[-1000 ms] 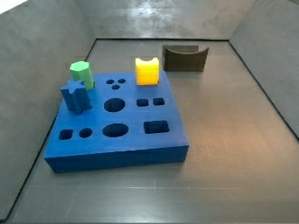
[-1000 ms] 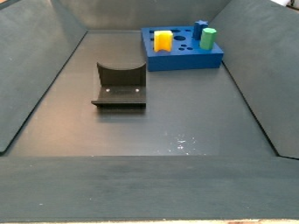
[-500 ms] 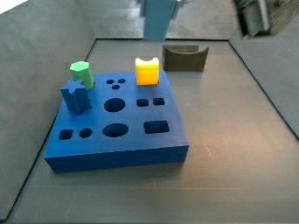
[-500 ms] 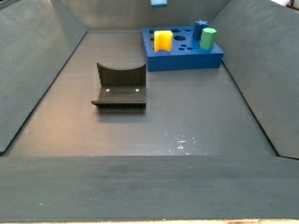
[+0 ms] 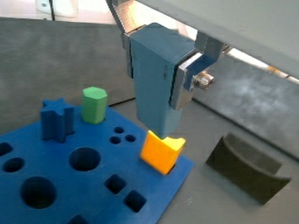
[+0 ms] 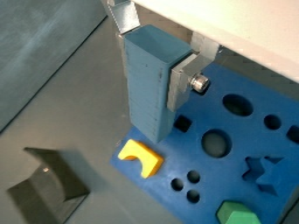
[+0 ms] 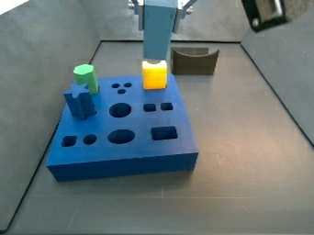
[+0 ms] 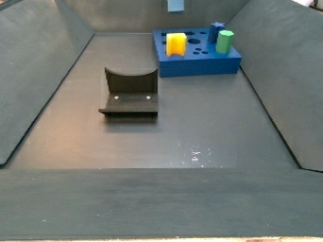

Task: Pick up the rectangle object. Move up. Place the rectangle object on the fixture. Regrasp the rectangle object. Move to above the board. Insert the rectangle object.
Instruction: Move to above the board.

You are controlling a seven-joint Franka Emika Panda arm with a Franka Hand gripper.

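Gripper (image 5: 163,83) sits high over the far edge of the board (image 7: 135,138), clamped on the rectangle object (image 7: 159,32), which hangs upright, long axis vertical. In both wrist views one silver finger (image 6: 187,77) presses flat against the block's side, with a bolt head showing; the opposite finger is hidden behind the block (image 6: 146,83). In a side view the block's lower end hangs just above the yellow arched piece (image 7: 154,74), top center of frame; whether they touch, can't tell. In a side view only a small slate bit (image 8: 176,5) peeks in at the top edge, above the board (image 8: 202,62).

Board is bright blue with round and square holes in its top. Standing in it: the yellow arched piece (image 5: 162,150) at the far edge, a green peg (image 7: 84,76) and a darker blue peg (image 7: 79,100) at the left edge. Same pieces in the wrist views: green peg (image 5: 93,104), blue peg (image 5: 55,120).

Fixture (image 7: 194,61) stands on the grey floor upper right of the board, apart from it, notch empty. In a side view the fixture (image 8: 128,92) is center-left, well apart from the board.
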